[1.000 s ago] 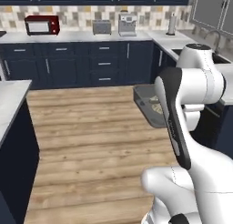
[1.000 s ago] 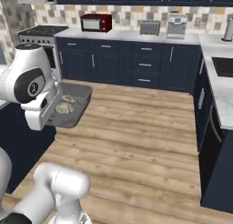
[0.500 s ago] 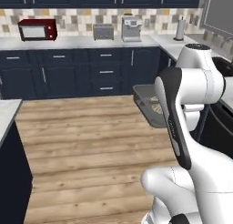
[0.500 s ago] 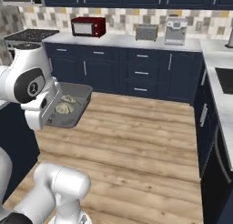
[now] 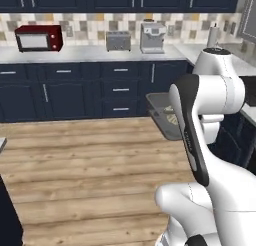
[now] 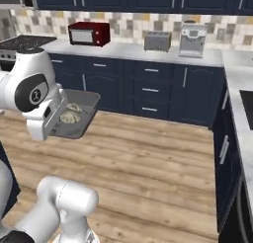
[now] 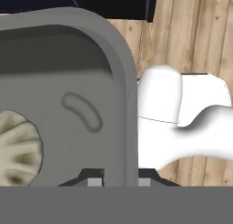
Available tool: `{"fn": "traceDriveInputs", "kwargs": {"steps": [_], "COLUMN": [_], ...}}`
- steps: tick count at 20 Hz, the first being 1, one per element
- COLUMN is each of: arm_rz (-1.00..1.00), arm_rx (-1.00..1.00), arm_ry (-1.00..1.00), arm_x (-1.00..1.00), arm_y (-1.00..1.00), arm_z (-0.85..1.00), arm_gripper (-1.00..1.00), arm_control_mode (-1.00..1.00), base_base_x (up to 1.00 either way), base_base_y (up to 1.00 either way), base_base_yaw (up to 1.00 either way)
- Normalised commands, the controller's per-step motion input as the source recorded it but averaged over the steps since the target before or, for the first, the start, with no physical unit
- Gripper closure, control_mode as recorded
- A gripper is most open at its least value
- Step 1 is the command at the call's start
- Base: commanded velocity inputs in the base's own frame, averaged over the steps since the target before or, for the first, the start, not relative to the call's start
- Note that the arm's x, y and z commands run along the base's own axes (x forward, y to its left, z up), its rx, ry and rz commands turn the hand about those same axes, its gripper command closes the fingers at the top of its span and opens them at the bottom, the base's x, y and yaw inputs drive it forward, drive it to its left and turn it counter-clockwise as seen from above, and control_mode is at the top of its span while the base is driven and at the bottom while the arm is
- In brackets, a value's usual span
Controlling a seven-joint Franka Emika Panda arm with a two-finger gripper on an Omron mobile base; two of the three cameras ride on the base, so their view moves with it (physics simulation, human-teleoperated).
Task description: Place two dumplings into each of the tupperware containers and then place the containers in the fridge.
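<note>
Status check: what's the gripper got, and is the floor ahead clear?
Gripper shut on tupperware container, pinching its rim. Two dumplings inside, container held above the wood floor. Nothing on the floor ahead; blue cabinets beyond.

The arm is folded high with its elbow up, its hand (image 7: 118, 181) clamped, fingertips nearly together.

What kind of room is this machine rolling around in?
A home-style kitchen, computer-rendered rather than real. Dark blue cabinets run under a pale counter that holds a red microwave, a toaster and a coffee machine, with a tiled backsplash behind and a wooden plank floor.
</note>
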Motion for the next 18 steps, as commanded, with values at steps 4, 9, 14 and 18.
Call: {"fn": "traceDriveInputs", "kwargs": {"steps": [4, 9, 14, 18], "arm_rz": [0.00, 0.00, 0.00, 0.00], "arm_rx": [0.00, 0.00, 0.00, 0.00], "arm_ry": [0.00, 0.00, 0.00, 0.00], "arm_x": [0.00, 0.00, 0.00, 0.00], "arm_y": [0.00, 0.00, 0.00, 0.00], "arm_z": [0.00, 0.00, 0.00, 0.00], "arm_gripper": [1.00, 1.00, 1.00, 1.00], "arm_control_mode": [1.00, 1.00, 1.00, 1.00], "base_base_x": [1.00, 1.00, 1.00, 1.00], "base_base_y": [-0.51, -0.41, -0.12, -0.15], "base_base_yaw": [0.17, 0.22, 0.50, 0.61]}}
